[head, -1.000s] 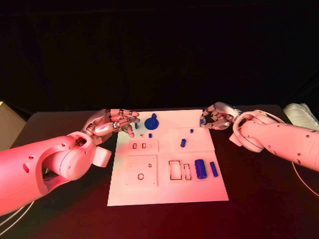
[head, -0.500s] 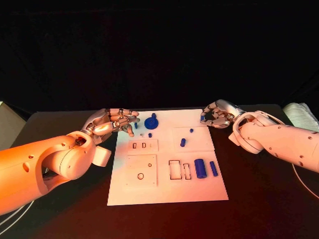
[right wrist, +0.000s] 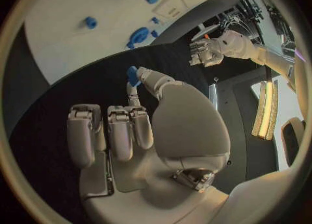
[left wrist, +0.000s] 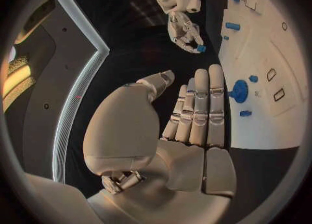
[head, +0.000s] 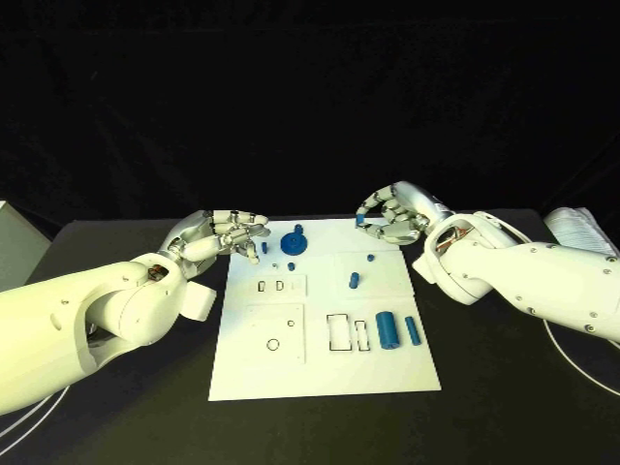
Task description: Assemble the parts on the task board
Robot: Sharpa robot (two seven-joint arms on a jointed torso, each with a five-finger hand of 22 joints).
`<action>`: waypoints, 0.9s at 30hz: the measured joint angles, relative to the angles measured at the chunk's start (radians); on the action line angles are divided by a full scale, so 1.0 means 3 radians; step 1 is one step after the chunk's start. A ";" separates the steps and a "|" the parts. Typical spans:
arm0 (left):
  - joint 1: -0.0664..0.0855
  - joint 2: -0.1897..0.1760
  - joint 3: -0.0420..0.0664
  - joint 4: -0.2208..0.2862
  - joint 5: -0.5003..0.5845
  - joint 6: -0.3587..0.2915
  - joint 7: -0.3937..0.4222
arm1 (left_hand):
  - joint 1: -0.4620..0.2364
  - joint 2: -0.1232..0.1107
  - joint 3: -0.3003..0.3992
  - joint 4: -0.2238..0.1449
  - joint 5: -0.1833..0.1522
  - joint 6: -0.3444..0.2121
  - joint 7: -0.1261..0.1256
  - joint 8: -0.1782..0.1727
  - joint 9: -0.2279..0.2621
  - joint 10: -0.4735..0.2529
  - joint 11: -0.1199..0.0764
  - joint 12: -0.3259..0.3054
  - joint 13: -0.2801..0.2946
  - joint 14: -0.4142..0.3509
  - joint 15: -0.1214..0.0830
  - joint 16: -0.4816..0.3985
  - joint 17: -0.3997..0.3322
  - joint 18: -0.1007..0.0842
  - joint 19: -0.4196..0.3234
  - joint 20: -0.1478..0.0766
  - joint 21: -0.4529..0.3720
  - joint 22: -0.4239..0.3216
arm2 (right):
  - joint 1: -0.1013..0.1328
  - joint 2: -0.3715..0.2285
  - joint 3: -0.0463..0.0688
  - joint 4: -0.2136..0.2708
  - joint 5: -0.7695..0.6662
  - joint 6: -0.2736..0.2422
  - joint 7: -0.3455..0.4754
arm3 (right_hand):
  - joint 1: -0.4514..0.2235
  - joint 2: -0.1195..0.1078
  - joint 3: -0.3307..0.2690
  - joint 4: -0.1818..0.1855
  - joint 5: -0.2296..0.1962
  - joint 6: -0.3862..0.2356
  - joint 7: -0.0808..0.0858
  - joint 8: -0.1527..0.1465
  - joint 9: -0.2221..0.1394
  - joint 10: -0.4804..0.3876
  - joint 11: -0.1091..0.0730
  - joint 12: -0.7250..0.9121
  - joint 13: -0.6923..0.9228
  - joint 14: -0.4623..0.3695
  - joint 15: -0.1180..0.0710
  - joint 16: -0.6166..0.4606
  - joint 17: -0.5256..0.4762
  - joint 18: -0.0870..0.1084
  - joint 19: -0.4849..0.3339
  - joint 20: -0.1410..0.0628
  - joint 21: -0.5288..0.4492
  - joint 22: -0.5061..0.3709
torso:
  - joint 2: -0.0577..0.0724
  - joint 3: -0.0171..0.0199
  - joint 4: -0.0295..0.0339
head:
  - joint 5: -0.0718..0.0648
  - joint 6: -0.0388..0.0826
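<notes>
Head view: the right hand (head: 392,214) is hovering over the far right corner of the task board (head: 325,368), fingers curled in and pinching a small blue part (head: 360,221) at the tips. The left hand (head: 224,235) is hanging by the board's far left edge, fingers bunched loosely; can't tell from here if it's carrying anything. The round blue knob (head: 294,238) is sitting at the far side, small pegs (head: 355,280) mid-board, a big cylinder (head: 388,327) and a thin rod (head: 412,330) lying near the right edge beside empty slots (head: 339,331).

Left wrist view: the left hand's fingers (left wrist: 198,104) are lying straight and pressed together, thumb apart, holding nothing. It's beside the board's edge near the knob.

Right wrist view: the thumb and a finger are pinching the blue part (right wrist: 132,75) above dark table (right wrist: 78,86), just off the board.

Progress, my read: early going. One part in hand, not placed; several slots looking open, loose pieces waiting.
</notes>
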 measured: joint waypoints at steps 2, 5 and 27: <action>0.0000 0.0010 0.0000 -0.0021 0.0002 0.0000 0.0000 | 0.0000 0.0000 0.0000 0.0000 0.0000 0.0000 0.0000 0.0000 0.0000 0.0000 0.0000 0.0000 0.0000 0.0000 0.0000 0.0000 0.0000 0.0000 0.0000 0.0000 0.0000 -0.0002 | -0.0024 0.0070 -0.0009 0.0078 -0.0019 -0.0029 -0.0077 | -0.0005 -0.0004 0.0000 0.0000 0.0000 0.0000 0.0000 0.0000 0.0000 0.0000 0.0000 0.0000 0.0000 0.0000 0.0000 0.0000 0.0000 0.0000 0.0000 0.0000 0.0000 0.0001 | -0.0012 -0.0005 0.0000 | 0.0018 -0.0008; 0.0000 0.0030 0.0000 -0.0058 0.0006 0.0000 0.0001 | 0.0000 0.0000 0.0000 0.0000 0.0000 0.0000 0.0000 0.0000 0.0000 0.0000 0.0000 0.0000 0.0000 0.0000 0.0000 0.0000 0.0000 0.0000 0.0000 0.0000 0.0000 -0.0002 | -0.0076 0.0211 -0.0026 0.0157 -0.0060 -0.0069 -0.0210 | -0.0017 0.0009 0.0000 0.0000 0.0018 -0.0001 0.0000 -0.0002 0.0000 0.0000 0.0000 0.0000 0.0000 0.0000 0.0000 0.0000 0.0000 0.0000 0.0000 0.0000 0.0000 0.0003 | -0.0030 -0.0012 -0.0004 | 0.0049 -0.0022; 0.0001 0.0054 -0.0003 -0.0135 0.0028 -0.0002 0.0004 | -0.0013 0.0013 0.0000 0.0000 0.0000 0.0000 0.0000 0.0000 0.0006 0.0000 0.0000 0.0000 0.0003 0.0000 0.0000 0.0000 0.0000 0.0000 -0.0009 0.0009 0.0013 -0.0002 | -0.0388 0.0890 -0.0092 0.0026 -0.0535 -0.0144 -0.0809 | -0.0022 0.0014 -0.0001 0.0000 0.0038 -0.0037 0.0013 0.0010 0.0001 0.0000 0.0000 0.0000 0.0000 0.0012 0.0012 0.0000 0.0000 0.0000 0.0000 0.0000 0.0000 0.0002 | -0.0072 -0.0045 -0.0019 | 0.0142 -0.0089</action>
